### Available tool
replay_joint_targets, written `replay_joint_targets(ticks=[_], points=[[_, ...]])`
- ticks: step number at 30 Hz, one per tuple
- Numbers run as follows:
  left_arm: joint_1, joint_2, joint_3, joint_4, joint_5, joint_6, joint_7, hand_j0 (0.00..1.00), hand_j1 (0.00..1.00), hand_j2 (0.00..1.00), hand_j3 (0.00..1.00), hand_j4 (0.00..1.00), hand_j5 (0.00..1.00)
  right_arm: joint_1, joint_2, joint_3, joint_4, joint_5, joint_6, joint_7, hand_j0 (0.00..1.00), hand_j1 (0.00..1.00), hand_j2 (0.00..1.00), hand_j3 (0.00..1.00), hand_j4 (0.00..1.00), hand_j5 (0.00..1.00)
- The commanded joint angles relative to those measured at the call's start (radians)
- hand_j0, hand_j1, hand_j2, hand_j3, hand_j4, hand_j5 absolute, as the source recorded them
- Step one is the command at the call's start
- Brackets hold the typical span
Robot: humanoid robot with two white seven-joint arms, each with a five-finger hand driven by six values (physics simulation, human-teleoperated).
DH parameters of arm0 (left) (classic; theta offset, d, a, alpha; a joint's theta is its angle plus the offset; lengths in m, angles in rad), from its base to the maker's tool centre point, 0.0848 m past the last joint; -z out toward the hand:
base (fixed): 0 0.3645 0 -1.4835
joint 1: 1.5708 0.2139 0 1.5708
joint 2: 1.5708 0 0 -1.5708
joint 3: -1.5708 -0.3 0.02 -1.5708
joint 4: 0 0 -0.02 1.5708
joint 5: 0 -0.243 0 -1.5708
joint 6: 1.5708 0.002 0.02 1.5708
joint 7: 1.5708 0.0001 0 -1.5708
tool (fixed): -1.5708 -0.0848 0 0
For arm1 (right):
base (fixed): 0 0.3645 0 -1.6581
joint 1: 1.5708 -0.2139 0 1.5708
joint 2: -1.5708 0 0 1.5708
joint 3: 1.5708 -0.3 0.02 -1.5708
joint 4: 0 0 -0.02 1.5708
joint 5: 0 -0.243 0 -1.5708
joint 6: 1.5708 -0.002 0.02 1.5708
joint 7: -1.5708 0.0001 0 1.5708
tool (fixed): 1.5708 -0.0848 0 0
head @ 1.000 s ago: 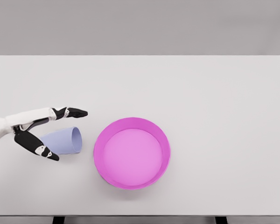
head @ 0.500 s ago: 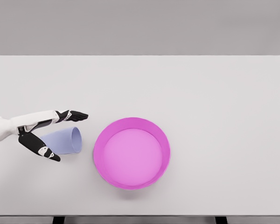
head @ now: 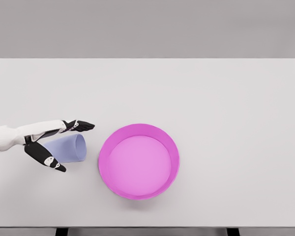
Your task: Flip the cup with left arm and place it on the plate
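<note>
Cup lies on its side on tabletop, long axis roughly left-right, open mouth facing right toward plate, just beside plate's left rim. Our left hand straddles cup's closed end from left: fingers stretched over far side, thumb along near side, spread, not yet clamped as far as we can tell. We judge closing on cup comes next. Right arm not in view.
</note>
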Motion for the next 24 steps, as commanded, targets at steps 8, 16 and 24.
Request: replay_joint_targets(ticks=[8,16,24], points=[[-0.002,0.003,0.005,0.000,-0.025,0.035,0.000,1.00,1.00,1.00,1.00,1.00,1.00,0.000,0.000,0.000,0.000,0.000,0.000,0.000,1.00,1.00,1.00,1.00,1.00,1.00],[0.002,0.003,0.005,0.000,-0.064,0.064,0.000,1.00,1.00,1.00,1.00,1.00,1.00,0.000,0.000,0.000,0.000,0.000,0.000,0.000,1.00,1.00,1.00,1.00,1.00,1.00],[-0.011,0.009,0.016,0.000,-0.062,0.066,0.000,1.00,1.00,1.00,1.00,1.00,1.00,0.000,0.000,0.000,0.000,0.000,0.000,0.000,1.00,1.00,1.00,1.00,1.00,1.00]])
